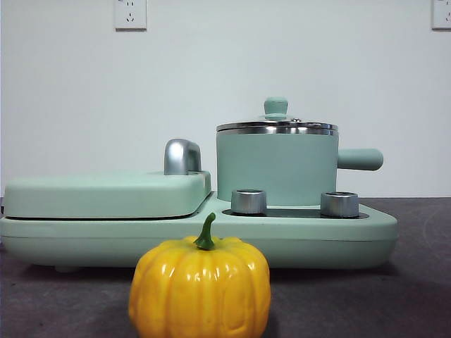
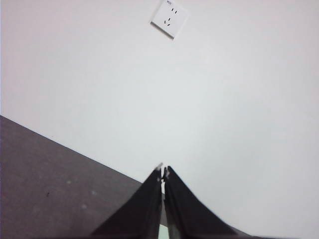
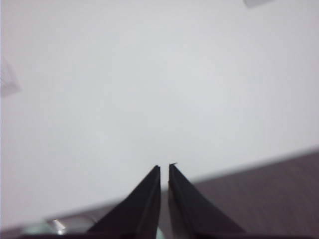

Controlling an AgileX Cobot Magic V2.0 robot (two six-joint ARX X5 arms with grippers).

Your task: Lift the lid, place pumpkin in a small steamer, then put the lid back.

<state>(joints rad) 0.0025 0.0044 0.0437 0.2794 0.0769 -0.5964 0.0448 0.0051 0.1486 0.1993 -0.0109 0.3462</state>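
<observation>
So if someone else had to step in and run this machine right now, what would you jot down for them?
Left gripper: fingers shut, empty, raised and facing the wall, away from the work.
Right gripper: fingers shut, empty, also waiting.
The lid sits closed on the small steamer, which stands on the mint-green cooker behind two metal knobs.
The pumpkin rests on the table in front of the cooker, untouched.
Done: nothing yet.
Left: lift the lid, put the pumpkin in the steamer, set the lid back on.
</observation>
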